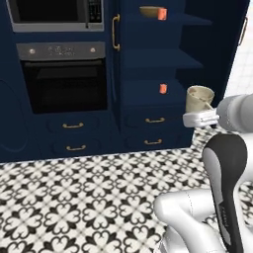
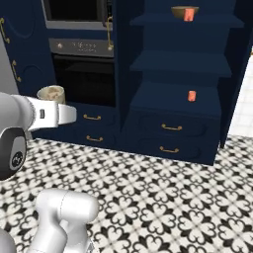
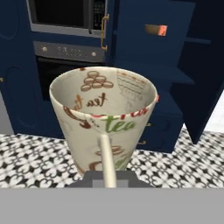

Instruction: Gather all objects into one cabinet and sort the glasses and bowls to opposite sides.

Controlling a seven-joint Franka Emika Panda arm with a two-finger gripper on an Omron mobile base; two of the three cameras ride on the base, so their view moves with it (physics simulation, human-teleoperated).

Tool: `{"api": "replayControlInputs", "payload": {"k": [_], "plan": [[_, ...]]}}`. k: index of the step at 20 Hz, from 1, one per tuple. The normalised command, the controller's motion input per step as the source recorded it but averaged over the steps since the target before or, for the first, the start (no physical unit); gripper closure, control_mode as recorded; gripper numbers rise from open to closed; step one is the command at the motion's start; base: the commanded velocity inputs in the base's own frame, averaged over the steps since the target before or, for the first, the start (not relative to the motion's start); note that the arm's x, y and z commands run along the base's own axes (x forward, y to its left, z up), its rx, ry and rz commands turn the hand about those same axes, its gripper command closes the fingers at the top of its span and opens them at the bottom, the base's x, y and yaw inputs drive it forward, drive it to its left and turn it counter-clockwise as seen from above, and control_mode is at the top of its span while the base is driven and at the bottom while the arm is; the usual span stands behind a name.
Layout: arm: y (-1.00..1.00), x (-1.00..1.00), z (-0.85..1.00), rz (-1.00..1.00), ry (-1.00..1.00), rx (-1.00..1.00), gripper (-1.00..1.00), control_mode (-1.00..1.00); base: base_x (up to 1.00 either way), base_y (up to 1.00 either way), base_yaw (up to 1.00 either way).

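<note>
The pincer is pressed together on a cream cup, pinching it at the handle side; in the hand view the cup looms large, its handle running down to the finger tips, which are mostly hidden behind it. The cup is held in the air above the floor, upright with its mouth up, in front of the open tall cabinet and well apart from its shelves. In the right base view the cup sits at the end of the white forearm, its lower half hidden by the hand. Brown and green lettering covers the cup; the word "tea" can be read.

Inside the cabinet, on the top shelf, an olive-brown bowl stands with an orange cup just beside it; whether they touch cannot be told. A second orange cup stands on a lower shelf. Both orange cups are small and their handles cannot be made out. The cabinet door is cut off at the picture's right edge.

Left of the cabinet are a black oven and, above it, a microwave cut off at the top. Drawers with brass handles sit below. The floor is tiled in a black-and-white pattern.
</note>
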Motion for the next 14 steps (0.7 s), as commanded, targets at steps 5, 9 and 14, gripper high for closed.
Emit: {"api": "replayControlInputs", "payload": {"k": [5,9,14], "plan": [[0.00,0.00,0.00,0.00,0.00,0.00,1.00,1.00,0.62,-0.43,0.00],[0.00,0.00,0.00,0.00,0.00,0.00,1.00,1.00,-0.23,-0.37,0.00],[0.00,0.00,0.00,0.00,0.00,0.00,1.00,1.00,0.02,-0.23,-0.02]]}}
